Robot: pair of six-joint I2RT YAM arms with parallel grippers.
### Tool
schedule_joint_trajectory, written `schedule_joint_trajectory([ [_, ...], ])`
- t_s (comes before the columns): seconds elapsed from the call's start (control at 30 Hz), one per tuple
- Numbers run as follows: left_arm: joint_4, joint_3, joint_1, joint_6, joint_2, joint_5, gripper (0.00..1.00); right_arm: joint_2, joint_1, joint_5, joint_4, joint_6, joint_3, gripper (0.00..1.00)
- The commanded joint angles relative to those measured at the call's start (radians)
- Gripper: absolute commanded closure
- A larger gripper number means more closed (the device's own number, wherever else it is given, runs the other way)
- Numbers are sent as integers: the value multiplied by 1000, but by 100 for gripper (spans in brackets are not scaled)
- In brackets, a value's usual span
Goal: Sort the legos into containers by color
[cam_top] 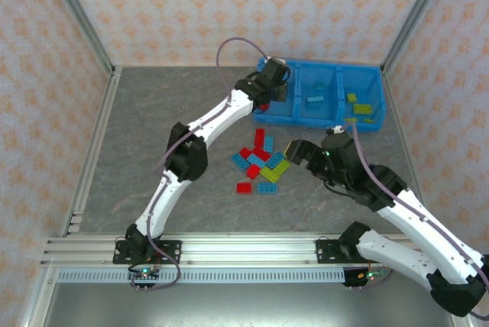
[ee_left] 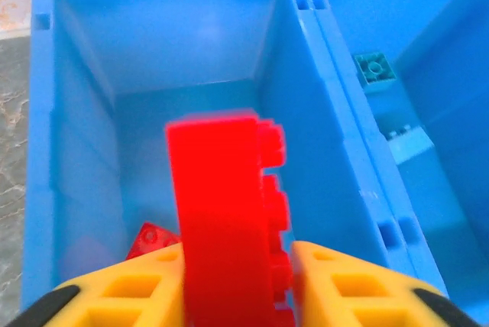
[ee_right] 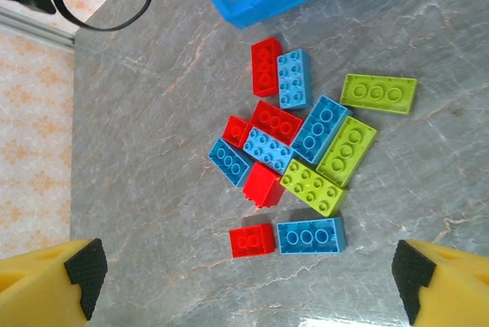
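1. Top external view: the bin is being seen at the far right of the table, its back edge close to the rear wall.
2. The left gripper is being held above the bin's left compartment.
3. In the left wrist view, a red brick is being shown on edge between the yellow fingers of that gripper, with its studs toward the right finger. The brick is blurred, so it cannot be told whether it is being pinched or only flanked.
4. Beneath it, a second red brick is being seen on the compartment floor by the left wall. The compartment walls are standing clear of the upright brick on all sides.
5. Blue bricks are being kept in the middle compartment, and green bricks in the right compartment.
6. The right gripper is being held spread wide and empty above the pile of red, blue and green bricks, which is lying on the table in front of the bin.
7. A narrow strip of bare table is being left between the pile's far edge and the bin's near wall.
8. Wide bare table is being left from the pile to the side rail on the left. Less is being left between the pile and the near rail.
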Motion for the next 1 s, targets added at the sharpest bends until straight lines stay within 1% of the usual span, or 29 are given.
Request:
schedule_joint_trajectory([
  [0.0,-126,152,-7,48,-17,24,60,-11,4,67,-57,26,-16,2],
  [0.1,-138,118,-12,34,-84,41,58,-10,4,90,-73,32,-25,2],
  [0.13,-135,82,-17,32,-118,41,58,-8,4,95,-73,36,-28,2],
  [0.2,-104,-45,-28,26,-227,39,58,-1,4,105,-72,46,-34,2],
  [0.3,69,-407,-53,20,-500,57,58,35,4,96,-56,66,-48,2],
  [0.4,208,-738,-96,45,-781,49,58,117,4,42,-18,59,-53,3],
  [0.5,218,-938,-133,90,-994,26,57,232,6,-32,31,35,-48,4],
  [0.6,163,-1088,-159,160,-1210,25,56,372,19,-94,85,3,-32,4],
  [0.67,101,-1156,-162,208,-1330,27,54,456,44,-97,96,-19,-15,5],
  [0.73,23,-1206,-162,268,-1438,21,50,534,81,-96,98,-44,3,5],
  [0.8,-46,-1249,-163,335,-1529,7,43,601,117,-97,96,-51,15,5],
  [0.87,-93,-1300,-162,412,-1615,-17,33,669,152,-93,105,-56,24,3],
  [0.97,-102,-1380,-162,491,-1699,-45,16,742,190,-89,135,-89,51,2],
])
